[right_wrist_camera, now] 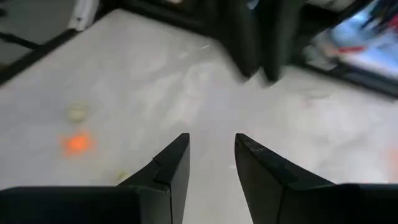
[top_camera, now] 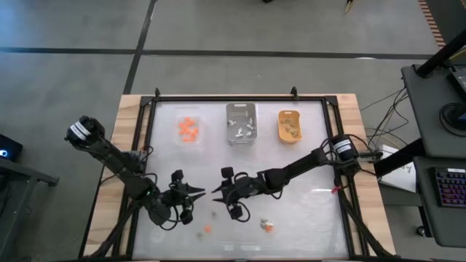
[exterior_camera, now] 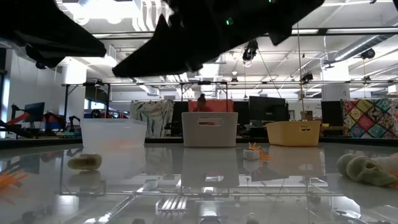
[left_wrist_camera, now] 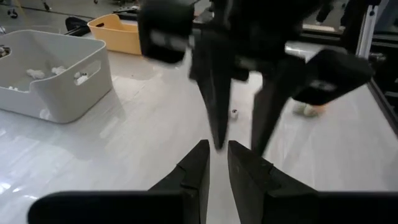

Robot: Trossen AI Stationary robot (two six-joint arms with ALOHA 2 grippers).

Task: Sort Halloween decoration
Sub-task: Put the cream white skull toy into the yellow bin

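Halloween decoration trinkets lie loose on the near part of the table: an orange one (top_camera: 207, 229), a white and orange one (top_camera: 268, 226), and a pale one (right_wrist_camera: 76, 113) beside an orange one (right_wrist_camera: 76, 143). Others fill the clear tray (top_camera: 188, 131), the grey tray (top_camera: 241, 124) and the orange-yellow tray (top_camera: 290, 126) at the far side. My left gripper (top_camera: 200, 191) and right gripper (top_camera: 216, 192) hover tip to tip above the table's middle. The left gripper (left_wrist_camera: 217, 152) shows a narrow gap with nothing in it. The right gripper (right_wrist_camera: 211, 146) stands open and holds nothing.
A black frame (top_camera: 240, 98) runs round the glossy white table top. In the low view a tan trinket (exterior_camera: 84, 162), a white and orange one (exterior_camera: 255, 152) and a pale skull-like one (exterior_camera: 367, 168) rest on the surface in front of the trays.
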